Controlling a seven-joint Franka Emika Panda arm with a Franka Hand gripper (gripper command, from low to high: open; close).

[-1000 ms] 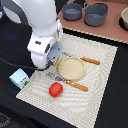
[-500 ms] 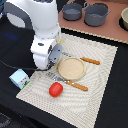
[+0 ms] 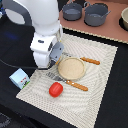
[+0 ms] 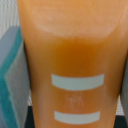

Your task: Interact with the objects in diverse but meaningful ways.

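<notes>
In the wrist view an orange block (image 4: 72, 55) with two pale stripes fills the picture, held between my fingers (image 4: 10, 80). My gripper (image 3: 52, 62) is shut on it, low over the beige placemat (image 3: 102, 85), just to the exterior view's left of a round tan plate (image 3: 71, 68). The arm hides most of the block in the exterior view. A red tomato (image 3: 55, 89) lies on the mat near its front edge. A light blue carton (image 3: 20, 78) stands off the mat at the exterior view's left. The yellow box is out of view.
A toy utensil with an orange handle (image 3: 90, 61) lies beyond the plate and another (image 3: 75, 84) in front of it. Two grey pots (image 3: 72, 11) (image 3: 96, 13) stand on a brown surface at the back. A cable runs by the carton.
The arm has barely moved. The tomato, carton, plate and utensils have not moved.
</notes>
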